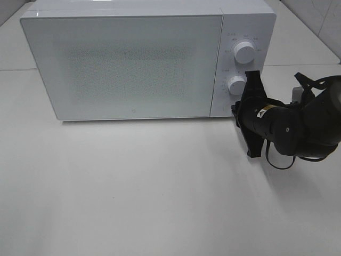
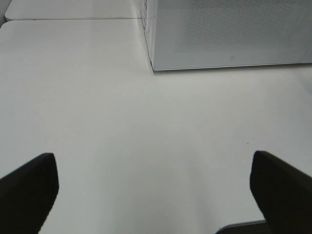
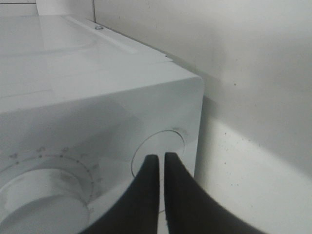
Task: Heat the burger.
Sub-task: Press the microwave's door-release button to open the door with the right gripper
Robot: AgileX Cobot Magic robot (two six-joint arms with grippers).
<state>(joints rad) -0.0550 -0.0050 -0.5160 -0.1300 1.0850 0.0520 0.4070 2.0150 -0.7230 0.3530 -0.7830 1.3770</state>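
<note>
White table [image 1: 133, 186]; right gripper [image 3: 160, 157], tips together, at the microwave [image 1: 128, 58] button [image 3: 161, 141].

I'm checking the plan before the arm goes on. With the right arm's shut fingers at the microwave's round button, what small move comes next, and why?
Probably ease the right gripper straight forward to press the round button. Its fingers are shut with the tips right at that button, beside a dial, and the microwave door is closed, so pressing likely opens it. Contact is unclear.

Left pincer [image 2: 152, 160] spread wide over white table [image 2: 122, 122]; microwave [image 2: 229, 34] beyond.
</note>
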